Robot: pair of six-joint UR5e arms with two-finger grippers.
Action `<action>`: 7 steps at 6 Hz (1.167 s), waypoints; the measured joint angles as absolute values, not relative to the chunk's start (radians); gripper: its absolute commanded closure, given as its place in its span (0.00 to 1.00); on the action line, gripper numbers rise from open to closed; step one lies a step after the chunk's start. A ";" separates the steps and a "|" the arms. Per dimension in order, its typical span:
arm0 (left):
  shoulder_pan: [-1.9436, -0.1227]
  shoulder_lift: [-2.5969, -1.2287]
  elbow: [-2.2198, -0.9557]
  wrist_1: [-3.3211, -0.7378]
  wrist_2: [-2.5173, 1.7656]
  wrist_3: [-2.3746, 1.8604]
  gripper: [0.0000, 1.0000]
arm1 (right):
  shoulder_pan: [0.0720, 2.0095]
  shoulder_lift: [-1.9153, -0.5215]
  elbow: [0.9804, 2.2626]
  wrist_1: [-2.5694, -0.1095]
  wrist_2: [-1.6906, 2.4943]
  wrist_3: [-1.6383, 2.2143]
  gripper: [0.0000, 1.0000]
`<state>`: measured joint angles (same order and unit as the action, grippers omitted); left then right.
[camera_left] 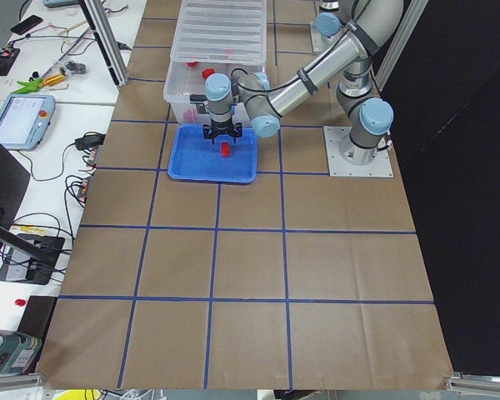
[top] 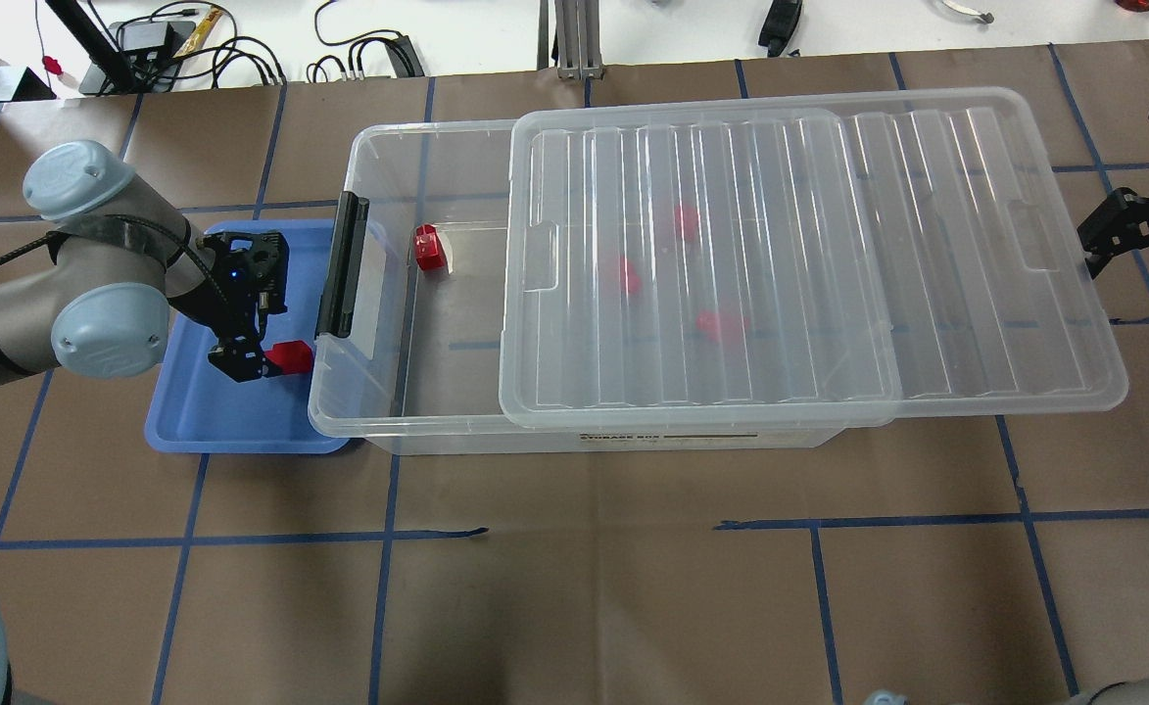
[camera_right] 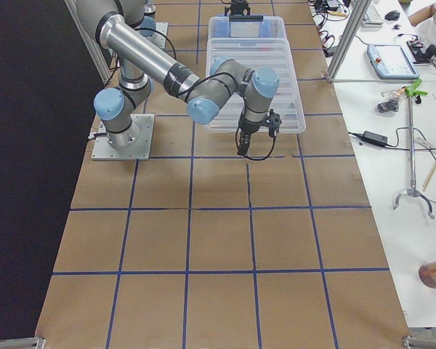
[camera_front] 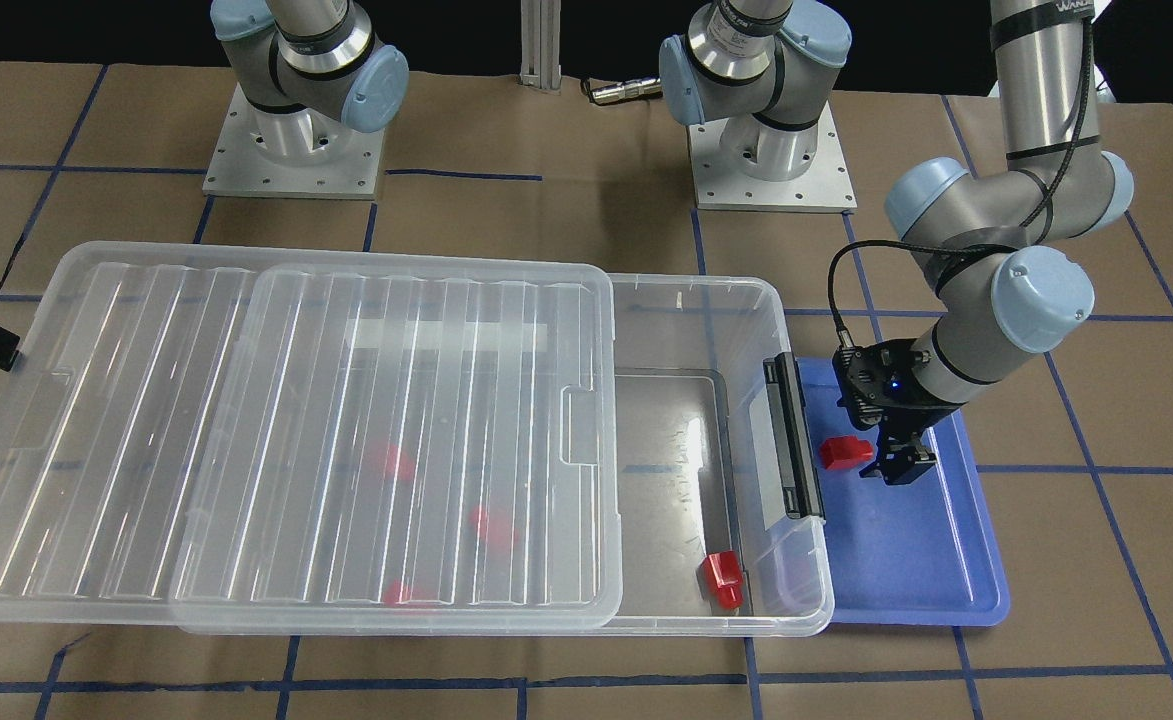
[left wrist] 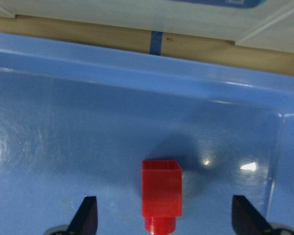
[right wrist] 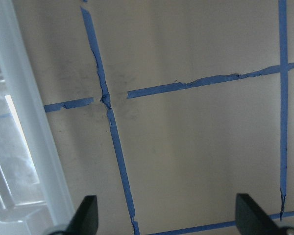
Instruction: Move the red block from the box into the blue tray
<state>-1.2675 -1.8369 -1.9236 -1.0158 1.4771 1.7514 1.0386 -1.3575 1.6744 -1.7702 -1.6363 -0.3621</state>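
A red block point(camera_front: 844, 452) lies flat on the floor of the blue tray point(camera_front: 931, 570), near the box's black latch point(camera_front: 794, 435). My left gripper point(camera_front: 901, 465) is open and low over the tray right by the block. In the left wrist view the block point(left wrist: 160, 193) lies between the spread fingertips point(left wrist: 88, 215) and touches neither. The clear box point(top: 368, 416) has its ribbed lid point(top: 731, 264) slid aside. Another red block point(top: 428, 248) lies in the uncovered end, and several more show blurred under the lid. My right gripper point(top: 1118, 235) is open and empty past the lid's far end.
The box's wall and latch bar point(top: 342, 264) stand right beside the tray point(top: 221, 421). The slid lid overhangs the box toward the right arm. The right wrist view shows brown paper with blue tape lines point(right wrist: 117, 147) and the lid's edge point(right wrist: 29, 147).
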 measured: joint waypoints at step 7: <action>-1.437 -1.626 -1.492 -1.808 1.509 1.381 0.02 | 1.130 -1.405 1.750 -1.765 -1.599 -0.171 0.00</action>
